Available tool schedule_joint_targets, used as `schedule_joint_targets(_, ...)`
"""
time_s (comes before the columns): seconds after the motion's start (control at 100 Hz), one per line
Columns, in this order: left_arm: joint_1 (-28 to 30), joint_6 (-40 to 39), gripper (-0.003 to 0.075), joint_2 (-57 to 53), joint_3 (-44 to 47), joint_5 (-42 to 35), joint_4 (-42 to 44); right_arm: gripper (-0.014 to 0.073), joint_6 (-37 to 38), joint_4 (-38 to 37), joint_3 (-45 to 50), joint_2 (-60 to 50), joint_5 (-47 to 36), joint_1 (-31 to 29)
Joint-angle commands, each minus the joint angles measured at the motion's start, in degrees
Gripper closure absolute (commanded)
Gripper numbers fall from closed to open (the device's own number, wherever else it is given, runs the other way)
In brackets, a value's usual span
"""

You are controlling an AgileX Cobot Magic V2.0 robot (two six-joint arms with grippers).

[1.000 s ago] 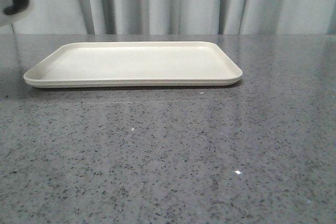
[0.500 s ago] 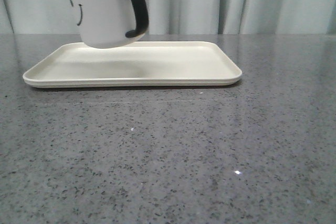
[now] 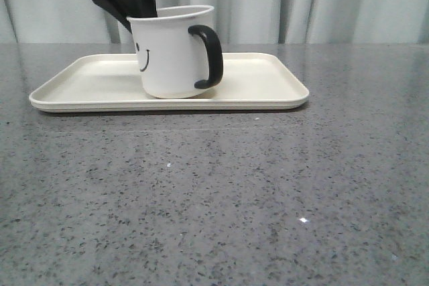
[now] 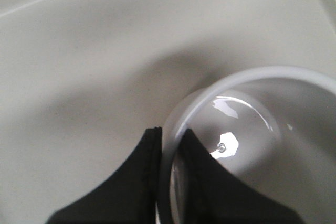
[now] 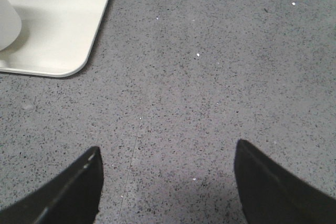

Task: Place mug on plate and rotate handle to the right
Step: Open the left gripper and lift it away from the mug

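Front view: we see the mug on the plate, handle pointing right. Left wrist view: our left fingers pinch its rim (steadying it). Right wrist view: right fingers spread, empty, above the tabletop.

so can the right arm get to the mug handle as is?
Probably yes. The handle faces right, away from the left gripper clamped on the mug rim. The right gripper is open over bare counter, nothing between it and the plate.

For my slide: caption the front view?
Left gripper pinches the mug rim on the plate, handle right.
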Motion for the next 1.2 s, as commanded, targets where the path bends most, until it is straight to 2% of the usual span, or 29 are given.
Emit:
schedule_joint_targets(0.0, -0.4, -1.6, 0.0741, -2.5, -2.1, -2.8, -0.3, 0.0063, 0.1, 0.0, -1.8, 0.8, -3.9, -0.2)
schedule_joint_targets(0.66, -0.5, -1.6, 0.0734, -2.1, -2.1, -1.7, -0.3, 0.0063, 0.1, 0.0, -1.8, 0.8, -4.0, -0.2)
schedule_joint_targets(0.76, -0.5, -1.5, 0.0666, -2.1, -2.1, -1.7, -0.3, 0.0063, 0.1, 0.0, -1.8, 0.8, -4.4, -0.2)
schedule_joint_targets(1.02, -0.5, -1.5, 0.0336, -2.1, -2.1, -2.4, -0.3, 0.0063, 0.1, 0.0, -1.8, 0.8, -4.8, -0.2)
schedule_joint_targets(1.09, -0.5, -1.5, 0.0284, -2.1, -2.1, -2.5, -0.3, 0.0063, 0.1, 0.0, -1.8, 0.8, -4.8, -0.2)
schedule_joint_targets(1.19, -0.5, -1.5, 0.0256, -2.1, -2.1, -2.5, -0.3, 0.0063, 0.1, 0.0, -1.8, 0.8, -4.8, -0.2)
